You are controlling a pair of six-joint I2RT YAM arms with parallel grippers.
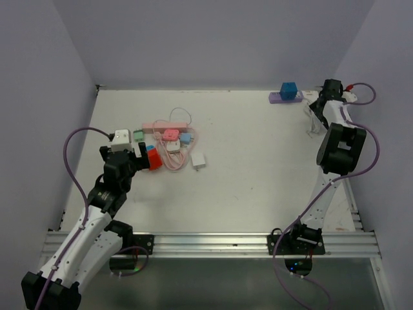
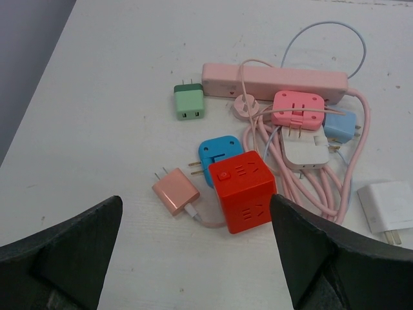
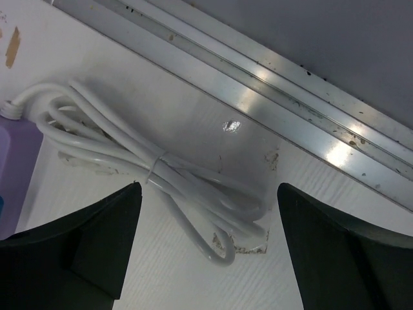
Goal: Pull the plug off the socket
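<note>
Your right end effector (image 3: 208,194) is released, its two dark fingers spread wide with nothing clamped between them. It hangs over a bundled white cable (image 3: 161,165) that lies coiled on the tabletop (image 1: 258,168), tied around its middle. The cable's end runs into the purple power strip (image 3: 16,168) at the left edge of the right wrist view, and an aluminium rail (image 3: 258,97) runs along the edge just beyond the coil. From above, you can see the blue cube plug (image 1: 288,89) seated on top of that strip at the far right corner of the tabletop, just beside the right wrist and outside the fingers. Your left end effector (image 2: 195,206) is also released, fingers wide apart, well above a cluster at the left of the tabletop. A red cube (image 2: 244,190) appears just inside its right finger in the left wrist view; they do not touch. Beside the cube lie a salmon adapter (image 2: 175,192) and a blue adapter (image 2: 219,155). Farther out are a green adapter (image 2: 189,103), a pink power strip (image 2: 271,81) with its pink cord looped around, and a white charger (image 2: 387,206) off to the right.
</note>
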